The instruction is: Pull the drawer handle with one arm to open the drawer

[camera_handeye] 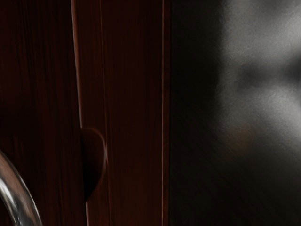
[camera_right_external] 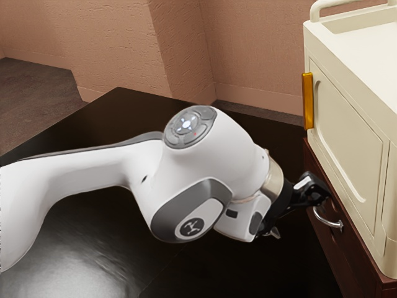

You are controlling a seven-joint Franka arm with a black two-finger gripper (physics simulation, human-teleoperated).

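Near the handle (camera_handeye: 18, 197), a rounded notch (camera_handeye: 94, 160)

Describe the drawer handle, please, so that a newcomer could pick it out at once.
Find the big cream cabinet at the exterior view's right, then look at the dark red wood beneath it. The handle is on that wood's front. It is a curved, shiny silver bar, unlike the straight, upright orange bar on the cream cabinet above.

White arm (camera_right_external: 99, 171), black hand (camera_right_external: 310, 190) apparently near handle (camera_right_external: 327, 221), cream cabinet (camera_right_external: 348, 136)
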